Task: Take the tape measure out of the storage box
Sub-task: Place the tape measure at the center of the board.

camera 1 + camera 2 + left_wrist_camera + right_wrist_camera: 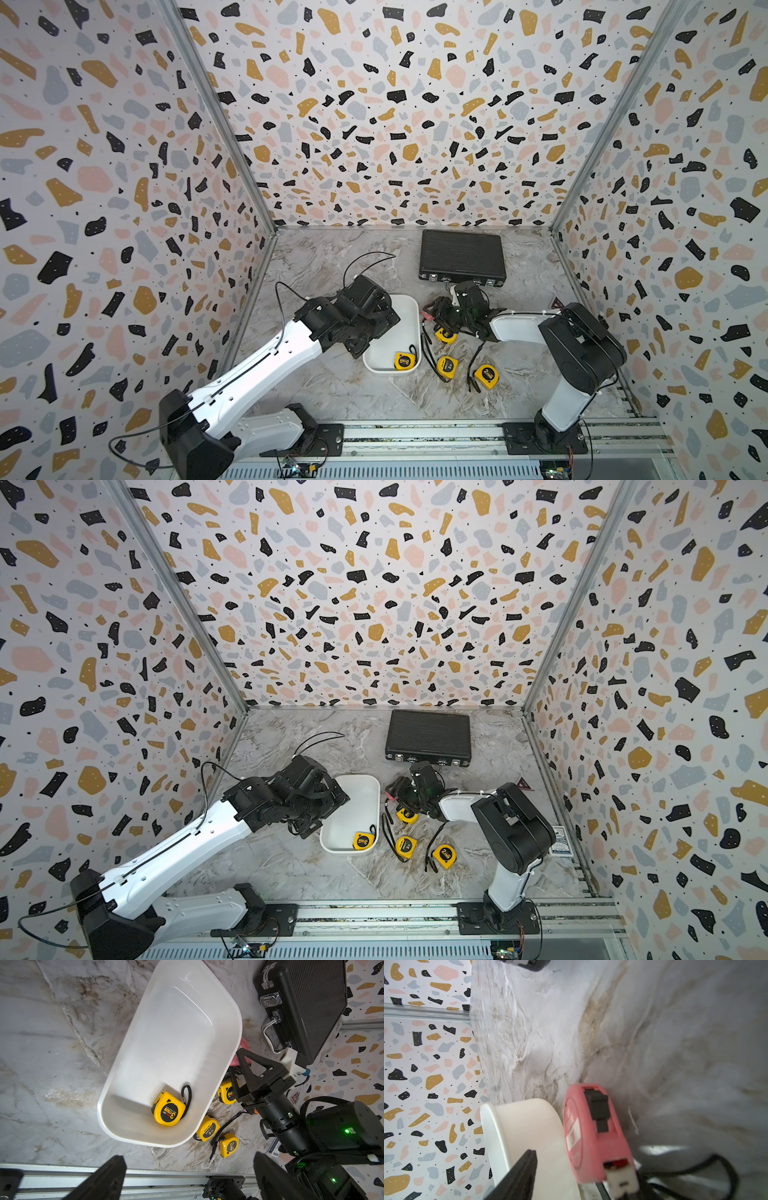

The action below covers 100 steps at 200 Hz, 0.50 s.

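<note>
The storage box (412,318) is a shallow white tray in mid-table. One yellow tape measure (405,360) (169,1111) lies in its near corner. A pink tape measure (593,1136) (242,1046) stands on edge on the table, just outside the box's wall (529,1126). My right gripper (432,312) is around it, open, with a gap between one finger (527,1169) and the pink case; its other finger is hidden. My left gripper (191,1178) (358,348) hangs wide open and empty above the box's left side.
Three more yellow tape measures (445,334) (447,366) (486,376) with black wrist loops lie on the marble right of the box. A shut black ribbed briefcase (461,255) sits at the back. A card box (561,848) lies by the right wall. A metal rail (415,436) runs along the front.
</note>
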Tool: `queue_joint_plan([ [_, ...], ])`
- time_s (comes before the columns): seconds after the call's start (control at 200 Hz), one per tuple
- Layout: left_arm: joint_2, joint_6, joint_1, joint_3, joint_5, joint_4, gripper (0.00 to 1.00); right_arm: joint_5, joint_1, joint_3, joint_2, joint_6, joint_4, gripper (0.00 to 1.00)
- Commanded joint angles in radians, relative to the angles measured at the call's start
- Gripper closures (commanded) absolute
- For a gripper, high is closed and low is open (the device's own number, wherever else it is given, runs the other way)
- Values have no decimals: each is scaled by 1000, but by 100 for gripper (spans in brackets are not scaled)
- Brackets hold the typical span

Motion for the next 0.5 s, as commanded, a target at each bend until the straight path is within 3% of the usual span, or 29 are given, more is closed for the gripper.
queue_joint_plan([
  [0.0,0,2,6,-16,-23,9,0,20,-4,29,-74,-44,-119,36],
  [0.305,37,36,4,-35,-31,21,0,31,-5,42,-165,-72,-245,30],
  [0.496,138,182,5,-38,33,44,0,25,-5,42,-255,-97,-325,29],
])
